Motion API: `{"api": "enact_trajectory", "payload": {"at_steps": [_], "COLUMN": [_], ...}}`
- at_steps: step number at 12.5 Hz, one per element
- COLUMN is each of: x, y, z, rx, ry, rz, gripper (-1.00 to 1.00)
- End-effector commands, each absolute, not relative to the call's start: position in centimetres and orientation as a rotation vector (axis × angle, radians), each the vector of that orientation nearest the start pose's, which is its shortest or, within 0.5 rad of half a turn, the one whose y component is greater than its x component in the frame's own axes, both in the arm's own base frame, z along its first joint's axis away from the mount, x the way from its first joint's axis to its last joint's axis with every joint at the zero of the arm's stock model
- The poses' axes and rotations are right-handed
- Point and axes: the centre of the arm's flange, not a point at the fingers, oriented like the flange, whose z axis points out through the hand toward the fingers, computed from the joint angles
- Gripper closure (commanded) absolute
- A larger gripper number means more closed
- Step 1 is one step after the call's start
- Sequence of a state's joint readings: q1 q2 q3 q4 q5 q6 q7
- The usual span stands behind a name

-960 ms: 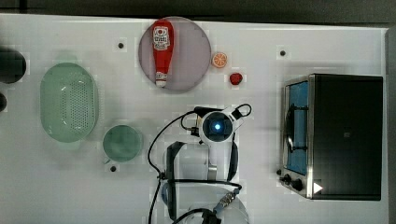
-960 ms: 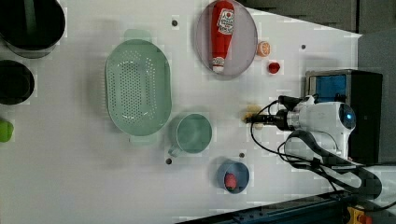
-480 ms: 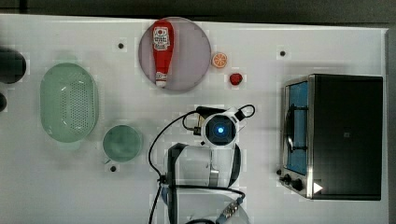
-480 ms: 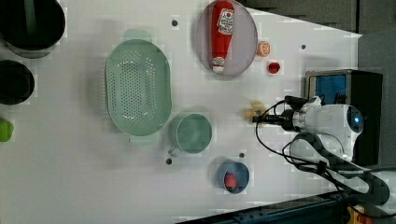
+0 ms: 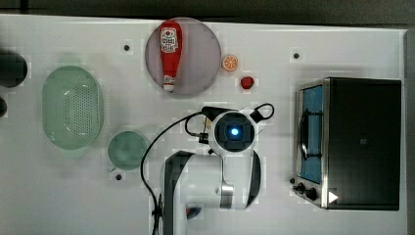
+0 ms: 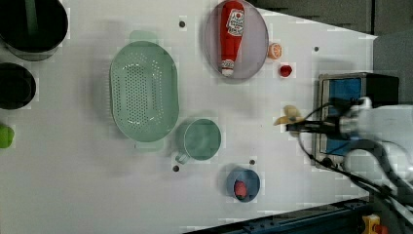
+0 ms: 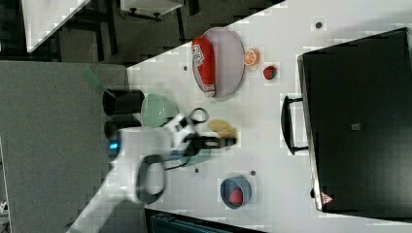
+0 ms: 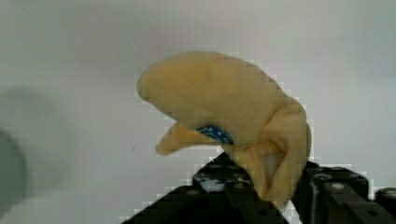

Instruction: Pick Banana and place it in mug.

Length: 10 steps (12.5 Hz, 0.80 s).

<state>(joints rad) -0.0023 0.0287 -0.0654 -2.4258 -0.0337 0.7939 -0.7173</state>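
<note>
A white table point(image 5: 303, 29) with small dark holes spans the top view, lit evenly. A dark floor band runs along the upper edge of the top view. In the right view, a grey panel point(image 7: 48, 145) fills the left side, with dark floor and a white furniture corner point(image 7: 48, 19) at upper left. A blue rail point(image 6: 292, 224) edges the left view's bottom.

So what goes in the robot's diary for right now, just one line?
phase: carry | gripper: shut on banana | banana: lifted | mug: empty
</note>
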Motion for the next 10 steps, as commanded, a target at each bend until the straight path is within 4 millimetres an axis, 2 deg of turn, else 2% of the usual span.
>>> {"api": "enact_trajectory", "payload": {"at_steps": [1, 4, 6, 8, 10], "x": [48.2, 47.3, 46.9, 46.7, 46.6], "y": [-5.1, -5.1, -3.8, -0.4, 4.3], "z": [39.7, 48.4, 51.9, 53.2, 53.0], "rx": [-3.141, -3.135, -3.137, -3.148, -3.144], "ry": [0.203, 0.207, 0.229, 0.290, 0.345], "rz": [0.035, -0.022, 0.051, 0.142, 0.162], "gripper": [0.38, 0.38, 0.38, 0.38, 0.38]}}
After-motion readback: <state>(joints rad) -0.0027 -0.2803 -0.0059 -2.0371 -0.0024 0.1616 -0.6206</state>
